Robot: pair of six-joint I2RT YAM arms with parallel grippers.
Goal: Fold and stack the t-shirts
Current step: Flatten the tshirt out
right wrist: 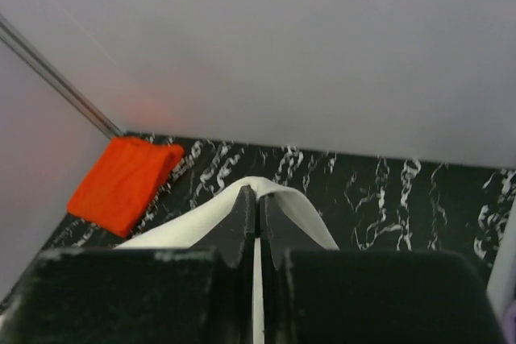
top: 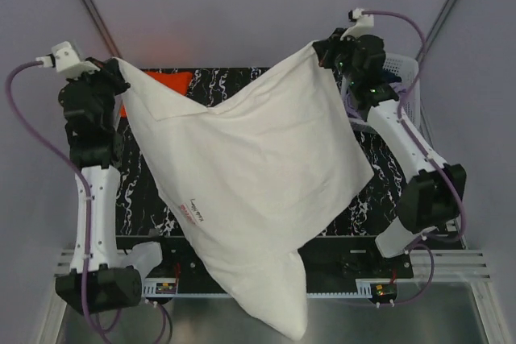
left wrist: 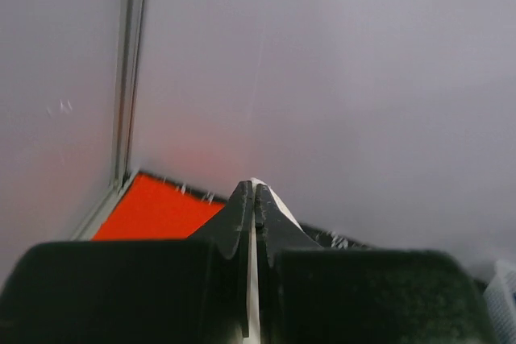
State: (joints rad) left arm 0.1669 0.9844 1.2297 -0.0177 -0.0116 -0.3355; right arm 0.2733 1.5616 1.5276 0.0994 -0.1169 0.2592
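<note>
The large white cotton t-shirt with a small red print [top: 258, 175] is off the black white-veined tabletop [top: 379, 175], strung between the two arms. The left fingers [left wrist: 239, 209] are pressed together on one upper corner of it, with a sliver of white cloth showing between them. The right fingers [right wrist: 244, 215] pinch the opposite corner in the same way, the cloth curling over their tips. The held edge is the shirt's long axis here, running left to right between the arms and sagging a little in the middle. From both sets of fingers the body of the shirt falls downward and back toward the arm bases, and its lowest point hangs past the near edge of the tabletop. Neither arm is nearer, since each has its own corner, so laying the shirt flat would likely call for both to move together. The cloth looks limp and lightly creased, with a fold line near the top left and the red print [top: 187, 213] low on the left side. The bright orange t-shirt [right wrist: 121, 183] lies folded into a compact block at the far left corner of the tabletop, just beside the left arm, partly hidden in the top view behind the white cloth.
</note>
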